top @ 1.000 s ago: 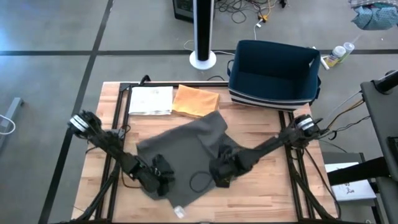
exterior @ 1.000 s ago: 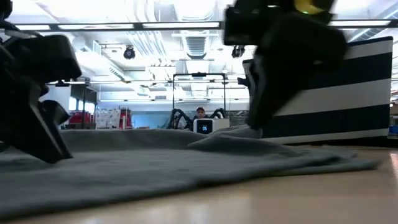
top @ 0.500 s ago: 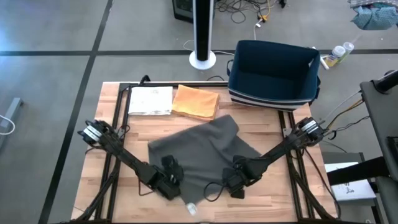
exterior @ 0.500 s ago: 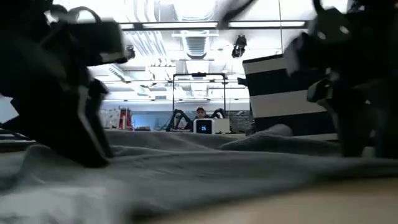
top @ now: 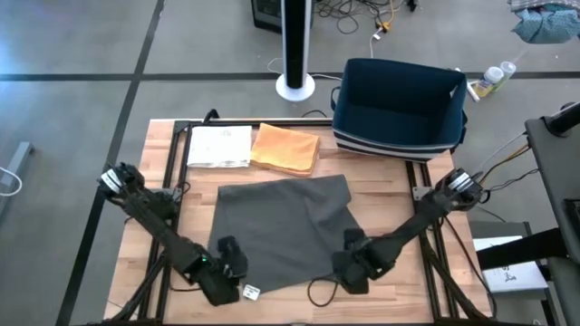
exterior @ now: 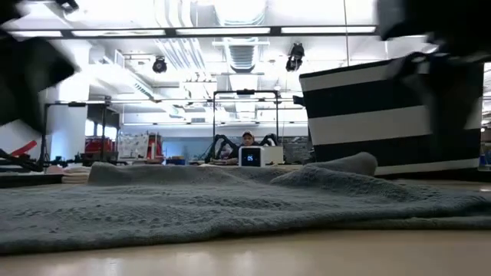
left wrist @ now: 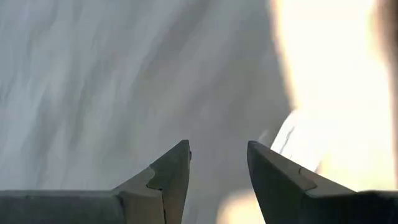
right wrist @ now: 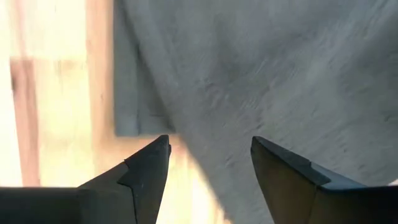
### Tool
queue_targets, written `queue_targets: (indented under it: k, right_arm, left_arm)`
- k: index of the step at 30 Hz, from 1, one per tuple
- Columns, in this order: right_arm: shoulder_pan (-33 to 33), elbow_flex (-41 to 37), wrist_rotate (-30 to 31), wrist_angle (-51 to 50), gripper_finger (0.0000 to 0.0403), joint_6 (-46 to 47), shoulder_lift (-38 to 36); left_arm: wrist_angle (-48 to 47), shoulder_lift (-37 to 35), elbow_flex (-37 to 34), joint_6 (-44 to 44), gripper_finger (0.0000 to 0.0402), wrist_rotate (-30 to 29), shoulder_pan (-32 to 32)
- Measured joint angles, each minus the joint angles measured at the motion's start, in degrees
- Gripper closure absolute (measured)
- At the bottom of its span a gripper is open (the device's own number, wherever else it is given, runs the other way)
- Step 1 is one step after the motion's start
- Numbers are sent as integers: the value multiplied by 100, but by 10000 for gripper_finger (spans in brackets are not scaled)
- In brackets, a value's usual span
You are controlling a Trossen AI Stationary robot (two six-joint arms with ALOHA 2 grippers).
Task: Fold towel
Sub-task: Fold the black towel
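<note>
Two dark robot arms bracket a gray towel (top: 284, 232) spread nearly flat across the middle of a wooden table (top: 399, 294), seen from above. The left gripper (top: 237, 281) sits low at the towel's near-left corner, just beside a small white tag (top: 251, 292) at the cloth's edge; any printing on the tag is too small to read. Its wrist view shows the two fingers (left wrist: 168, 180) parted with a gap between them and nothing held, gray cloth beneath. The right gripper (top: 347, 276) sits at the near-right corner, its fingers (right wrist: 146, 171) spread wider, also empty, over the towel's edge (right wrist: 127, 93) and bare wood.

Along the table's far edge lie a folded white cloth, whose faint print cannot be read, and just right of it a folded orange cloth (top: 286, 148). Further right stands a dark blue basket (top: 400, 104) with white stripes at its base; what shows of its interior looks dark and its contents cannot be made out.

At table level, the towel (exterior: 230, 207) lies in low ripples in front of the striped basket (exterior: 376, 115). Beyond the table, a person (exterior: 247, 139) sits behind a small device (exterior: 251, 156) with a lit screen, its digits too small to read.
</note>
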Motion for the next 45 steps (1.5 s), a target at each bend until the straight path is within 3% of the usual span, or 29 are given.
queue_targets:
  k: [3,7,11,15,20,25,28,32,38,45]
  right_arm:
    - [209,-195,28,411,175,465,64]
    - [408,-274,452,1546,176,723,49]
    - [369,-371,1175,1766,185,620,94]
    - [238,-545,1232,1837,191,548,160]
    - [204,-710,1074,2061,192,690,424]
    - [201,-835,922,2126,192,994,592]
    - [204,-917,929,2093,192,1124,553]
    - [201,-937,906,1968,190,1133,475]
    - [220,-708,903,1236,195,1001,185]
    - [315,-395,1013,304,185,719,-201]
  left_arm:
    - [-867,-21,-22,-1018,248,240,-295]
    - [-247,92,-106,-1073,248,445,-679]
    - [181,554,-158,-704,248,-128,-840]
    - [-247,971,-112,-676,248,-629,-823]
    - [-1898,1086,221,-722,248,-895,-682]
    - [-4675,991,1240,-742,248,-919,-627]
    - [-5803,959,1840,-958,248,-1023,-641]
    - [-5148,659,1924,-949,248,-1067,-675]
    - [-3958,643,1603,-850,248,-584,-754]
    - [144,982,919,1095,248,-758,-791]
